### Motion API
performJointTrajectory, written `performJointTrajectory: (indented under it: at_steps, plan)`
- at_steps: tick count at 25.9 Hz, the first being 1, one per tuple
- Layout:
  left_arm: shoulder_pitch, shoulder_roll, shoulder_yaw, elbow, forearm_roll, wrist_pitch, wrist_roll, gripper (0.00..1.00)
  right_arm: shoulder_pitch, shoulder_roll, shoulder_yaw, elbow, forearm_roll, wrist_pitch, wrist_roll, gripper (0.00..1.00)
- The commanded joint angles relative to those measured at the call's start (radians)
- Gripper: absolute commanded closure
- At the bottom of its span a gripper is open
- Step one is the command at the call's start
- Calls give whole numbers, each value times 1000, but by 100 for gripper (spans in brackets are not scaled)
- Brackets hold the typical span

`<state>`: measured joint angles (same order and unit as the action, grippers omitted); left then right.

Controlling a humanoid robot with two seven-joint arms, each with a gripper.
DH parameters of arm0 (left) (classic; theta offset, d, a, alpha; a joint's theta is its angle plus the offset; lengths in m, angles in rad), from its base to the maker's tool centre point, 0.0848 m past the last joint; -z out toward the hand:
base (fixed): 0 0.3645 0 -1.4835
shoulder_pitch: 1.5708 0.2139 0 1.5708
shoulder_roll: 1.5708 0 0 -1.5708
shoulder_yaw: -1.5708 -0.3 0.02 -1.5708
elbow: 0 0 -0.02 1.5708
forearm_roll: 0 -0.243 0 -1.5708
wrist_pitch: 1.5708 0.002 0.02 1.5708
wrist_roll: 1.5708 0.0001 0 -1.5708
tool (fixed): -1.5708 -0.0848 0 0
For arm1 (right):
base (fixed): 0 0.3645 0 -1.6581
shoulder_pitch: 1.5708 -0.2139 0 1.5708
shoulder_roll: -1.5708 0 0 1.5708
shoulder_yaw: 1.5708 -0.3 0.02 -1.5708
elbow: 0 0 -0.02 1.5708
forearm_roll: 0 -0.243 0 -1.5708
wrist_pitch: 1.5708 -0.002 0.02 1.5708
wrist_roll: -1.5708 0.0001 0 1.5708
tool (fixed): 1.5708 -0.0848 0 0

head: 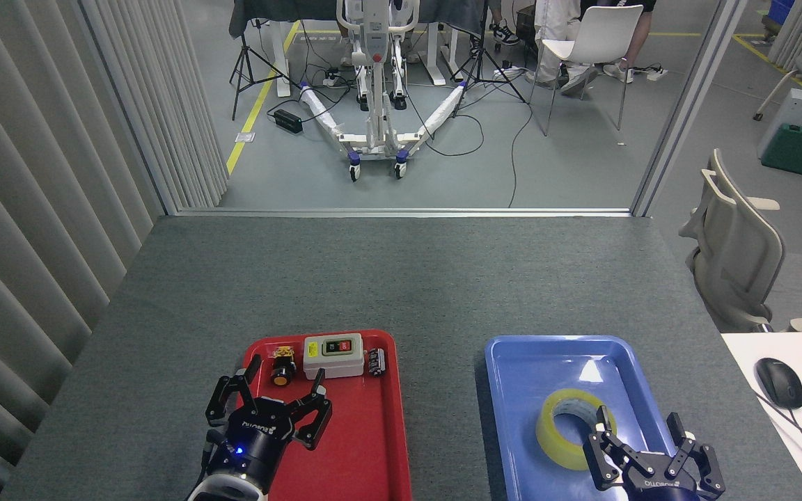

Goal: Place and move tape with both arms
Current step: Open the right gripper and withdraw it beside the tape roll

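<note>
Fingers (603, 424) of the right gripper (641, 445) spread apart, one overlapping the tape (568, 428) (lying flat, just leftward) in the blue tray (526, 362); left gripper (269, 407) also spread, farther off.

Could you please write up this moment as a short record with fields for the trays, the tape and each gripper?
surface: grey table
blue tray: on the right, holds only the tape
tape: yellow roll lying flat, hole up
red tray: on the left, holds a white switch box and small parts along its far edge
right gripper: fingers spread, at the near right edge of the tape, one fingertip over its rim
left gripper: fingers spread, over the red tray, holding nothing
</note>
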<state>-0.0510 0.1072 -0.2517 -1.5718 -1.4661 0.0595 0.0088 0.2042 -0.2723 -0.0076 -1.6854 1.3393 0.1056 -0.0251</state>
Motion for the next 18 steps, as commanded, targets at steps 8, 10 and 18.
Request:
performJointTrajectory:
  at_steps: [8, 10, 18]
  plan:
    - [5, 2, -1, 1, 4, 0, -3, 0, -29, 9, 11, 9, -3, 2, -10, 0]
    - [5, 0, -1, 1, 3, 0, -3, 0, -52, 7, 31, 29, -3, 2, -10, 0]
    - [5, 2, -1, -1, 4, 0, -3, 0, -58, 13, 51, 39, -3, -1, -10, 0]
